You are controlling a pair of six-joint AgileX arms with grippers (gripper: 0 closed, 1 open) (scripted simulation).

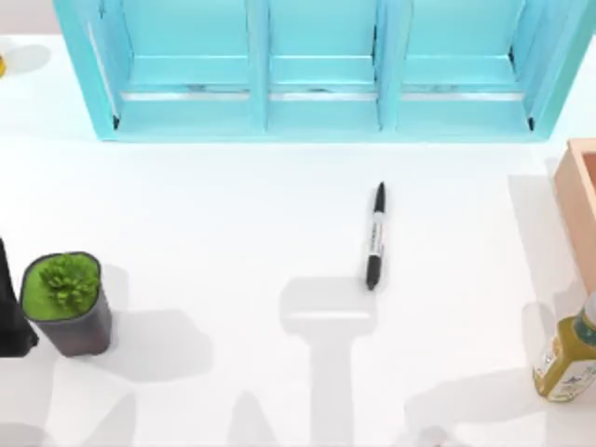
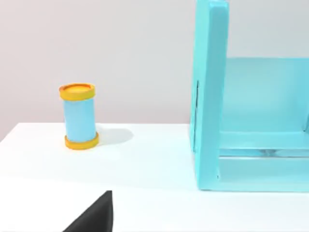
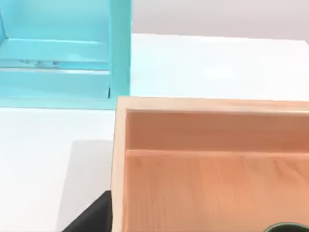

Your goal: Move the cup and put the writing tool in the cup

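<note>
One black marker pen (image 1: 374, 237) lay flat on the white table (image 1: 205, 205), right of the top view's centre, its length running nearly up and down the frame. Nothing touched it, and the surface around it was bare on all sides.

Surrounding items, counted in the top view:
- One turquoise shelf unit (image 1: 317, 70) spanned the upper part of the frame, well apart from the marker, with three open compartments facing the table.
- One dark grey pot with a green plant (image 1: 67, 303) stood at the lower left. A black object (image 1: 11, 317) sat just beside it at the left edge; I could not tell what it was.
- One wooden box (image 1: 579, 200) sat at the right edge, cut off by the frame.
- One yellow-green bottle (image 1: 568, 358) stood below the box, at the lower right.

My left wrist view showed one blue cylinder with orange-yellow ends (image 2: 79, 116) upright on the table, apart from the shelf unit's side panel (image 2: 208, 96).

My right wrist view showed the wooden box's interior (image 3: 212, 159) close up, with the shelf unit (image 3: 63, 53) behind it.

Whether my fingers on either arm were released or clenched, I could not tell.
</note>
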